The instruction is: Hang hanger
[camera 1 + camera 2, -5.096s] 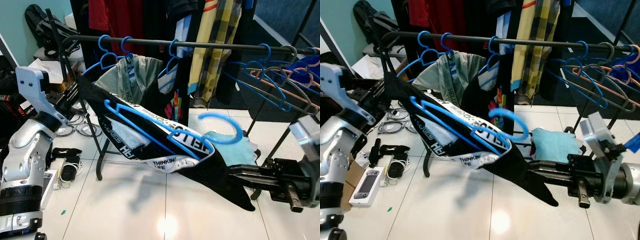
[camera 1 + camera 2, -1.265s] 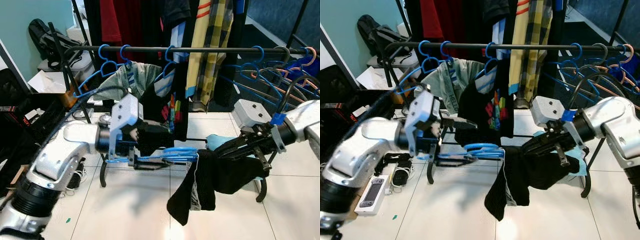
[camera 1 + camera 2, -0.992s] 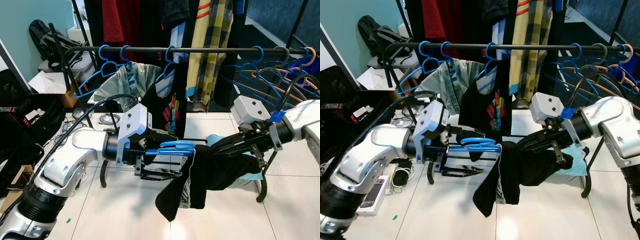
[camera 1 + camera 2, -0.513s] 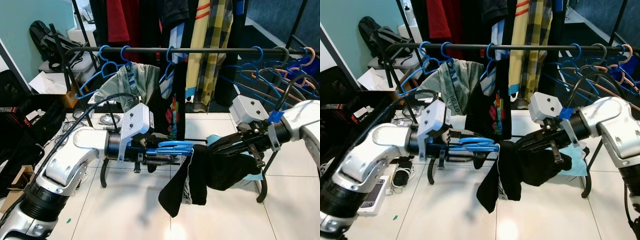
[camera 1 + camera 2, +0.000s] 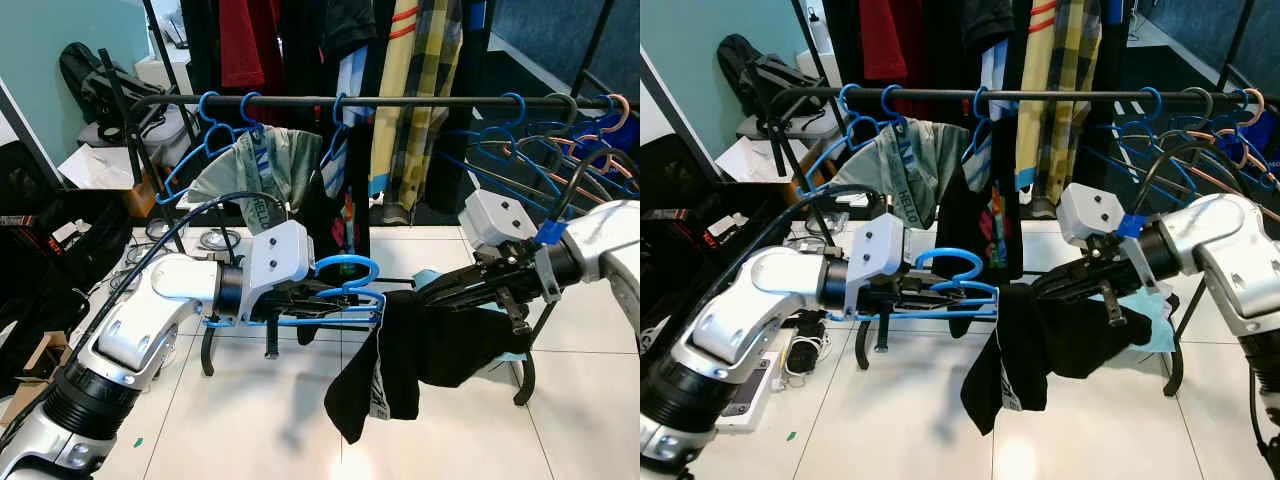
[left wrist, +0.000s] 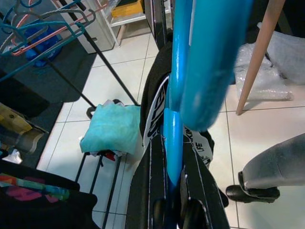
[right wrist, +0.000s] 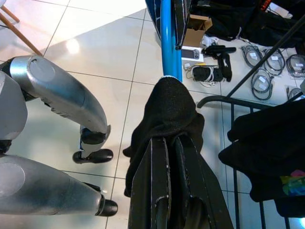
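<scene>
Near: the left gripper (image 5: pixel 318 302) is closed on the upper arm of a blue hanger (image 5: pixel 345 290), held roughly level in mid-air below and in front of the rack rail (image 5: pixel 420 100), its hook turned upward. A black garment (image 5: pixel 420 345) with white lettered trim is draped over the hanger's right end and hangs down toward the tiled floor (image 5: pixel 260 420). The right gripper (image 5: pixel 430 292) reaches in from the right, its fingers clamped narrowly on a bunched fold of the black garment beside the hanger's end; in the right wrist view the cloth wraps over the fingertips (image 7: pixel 164 143) where the blue bar meets them. Behind the garment, a turquoise cloth (image 6: pixel 112 131) lies on the rack's low frame. Far: the rail carries several blue hangers (image 5: pixel 215 120) toward its left end, one bearing a grey-green garment (image 5: pixel 255 170), and empty hangers (image 5: pixel 560 140) crowded at its right end. Beyond hang a red garment (image 5: pixel 240 40) and a yellow plaid shirt (image 5: pixel 420 60).
</scene>
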Robot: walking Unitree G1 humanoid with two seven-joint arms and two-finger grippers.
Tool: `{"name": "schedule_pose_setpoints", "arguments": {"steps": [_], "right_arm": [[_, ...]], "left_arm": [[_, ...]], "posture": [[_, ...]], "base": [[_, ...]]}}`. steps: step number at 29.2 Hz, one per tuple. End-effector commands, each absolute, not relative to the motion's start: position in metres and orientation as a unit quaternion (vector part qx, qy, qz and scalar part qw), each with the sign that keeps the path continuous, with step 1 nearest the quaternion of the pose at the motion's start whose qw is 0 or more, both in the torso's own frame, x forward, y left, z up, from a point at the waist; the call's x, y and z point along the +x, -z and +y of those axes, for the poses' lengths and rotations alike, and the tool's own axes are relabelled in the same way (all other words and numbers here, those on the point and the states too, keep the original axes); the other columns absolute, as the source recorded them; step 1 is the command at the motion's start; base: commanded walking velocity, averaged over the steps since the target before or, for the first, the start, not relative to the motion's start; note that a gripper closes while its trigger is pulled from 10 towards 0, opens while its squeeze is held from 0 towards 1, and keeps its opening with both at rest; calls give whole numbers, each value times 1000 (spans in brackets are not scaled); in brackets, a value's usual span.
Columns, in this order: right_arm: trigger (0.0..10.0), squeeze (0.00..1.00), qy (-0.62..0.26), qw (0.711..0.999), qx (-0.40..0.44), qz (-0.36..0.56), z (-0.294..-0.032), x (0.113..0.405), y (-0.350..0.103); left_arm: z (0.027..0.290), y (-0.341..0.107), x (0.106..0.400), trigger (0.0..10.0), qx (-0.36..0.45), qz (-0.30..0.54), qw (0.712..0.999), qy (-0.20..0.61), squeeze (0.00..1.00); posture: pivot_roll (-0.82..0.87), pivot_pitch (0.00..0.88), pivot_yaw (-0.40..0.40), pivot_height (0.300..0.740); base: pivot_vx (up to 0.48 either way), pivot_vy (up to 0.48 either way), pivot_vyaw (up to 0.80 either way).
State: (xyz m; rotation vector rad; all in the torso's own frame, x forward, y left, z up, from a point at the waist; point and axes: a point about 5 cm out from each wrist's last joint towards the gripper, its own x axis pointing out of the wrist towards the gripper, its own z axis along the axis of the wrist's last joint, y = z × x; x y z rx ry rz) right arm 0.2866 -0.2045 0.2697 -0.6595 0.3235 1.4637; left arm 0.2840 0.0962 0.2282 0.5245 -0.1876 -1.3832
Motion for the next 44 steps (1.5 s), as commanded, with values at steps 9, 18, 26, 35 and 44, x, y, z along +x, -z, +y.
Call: {"name": "schedule_pose_setpoints", "arguments": {"steps": [9, 18, 26, 35, 44], "right_arm": [[10000, 647, -657, 691, -283, 103, -199, 285, -276], [10000, 1000, -651, 704, -274, 76, -203, 285, -285], [10000, 1000, -611, 744, -267, 51, -234, 279, -309], [10000, 1000, -600, 754, -260, 73, -250, 271, -302], [10000, 0, -570, 791, -209, 80, -269, 266, -281]], "left_arm": [[105, -239, 288, 0, 198, -104, 752, 620, 0], [109, -243, 287, 0, 176, -111, 756, 620, 0], [117, -246, 286, 431, 174, -111, 759, 618, 0], [122, -259, 285, 510, 159, -130, 763, 613, 0], [135, -288, 277, 39, 118, -179, 754, 621, 0]], "posture": [[-85, 4, 68, 740], [-88, 8, 65, 740], [-93, 18, 57, 740], [-96, 26, 49, 740], [-94, 22, 48, 740]], "base": [[0, 0, 0], [0, 0, 0], [0, 0, 0], [0, 0, 0], [0, 0, 0]]}}
